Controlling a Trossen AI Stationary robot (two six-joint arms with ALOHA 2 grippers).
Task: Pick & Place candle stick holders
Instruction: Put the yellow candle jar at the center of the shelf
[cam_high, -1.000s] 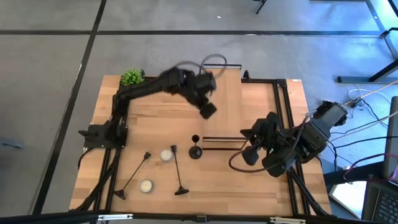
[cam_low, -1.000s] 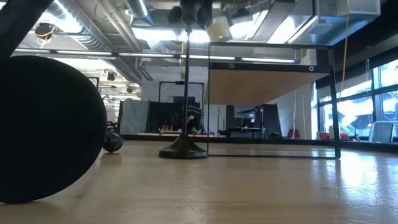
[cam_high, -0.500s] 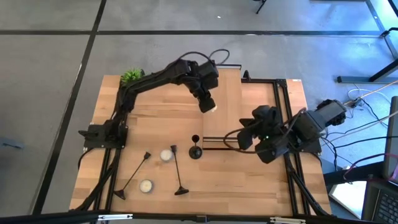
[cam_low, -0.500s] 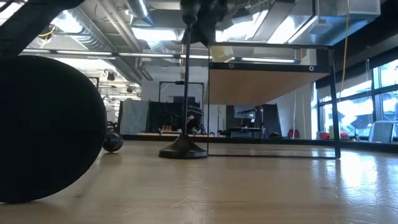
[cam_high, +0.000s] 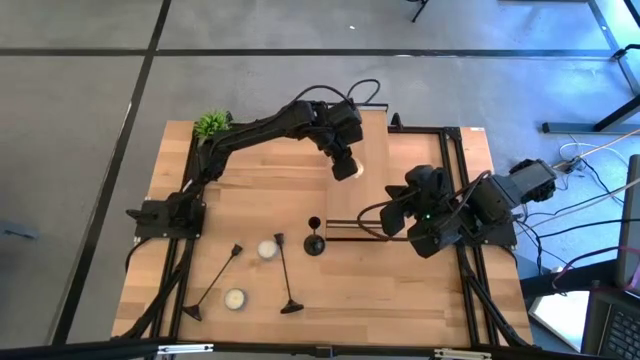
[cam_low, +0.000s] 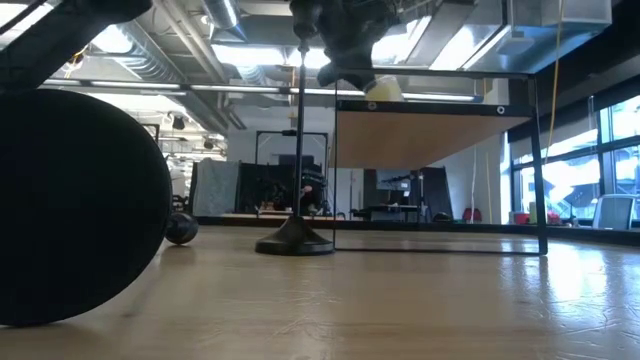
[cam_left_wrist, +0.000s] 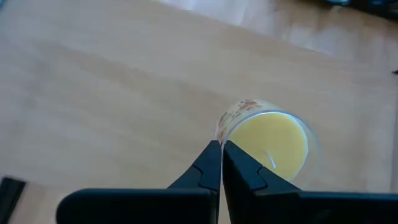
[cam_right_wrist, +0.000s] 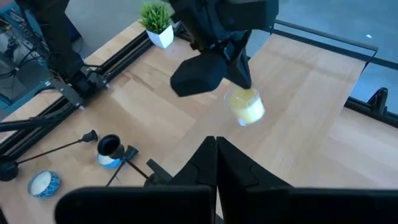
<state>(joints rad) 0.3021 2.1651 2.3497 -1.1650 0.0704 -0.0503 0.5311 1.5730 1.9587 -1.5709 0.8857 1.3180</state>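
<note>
Fingers (cam_left_wrist: 219, 163) of the left gripper (cam_high: 345, 168) pinch a yellow candle (cam_left_wrist: 268, 144) by its rim, carrying it above the raised shelf (cam_high: 372, 150). Right gripper (cam_right_wrist: 216, 147) hovers nearby, fingers pressed together, empty. One candle stick holder (cam_high: 315, 240) stands upright mid-desk (cam_high: 250, 190); two tall holders (cam_high: 285, 275) lie flat nearer the front.

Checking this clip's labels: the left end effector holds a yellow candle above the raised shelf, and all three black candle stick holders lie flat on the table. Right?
Not quite. Only two candle stick holders lie flat; the third stands upright by the shelf, as the high and low views show. The left end effector does hold the yellow candle above that shelf.
</note>
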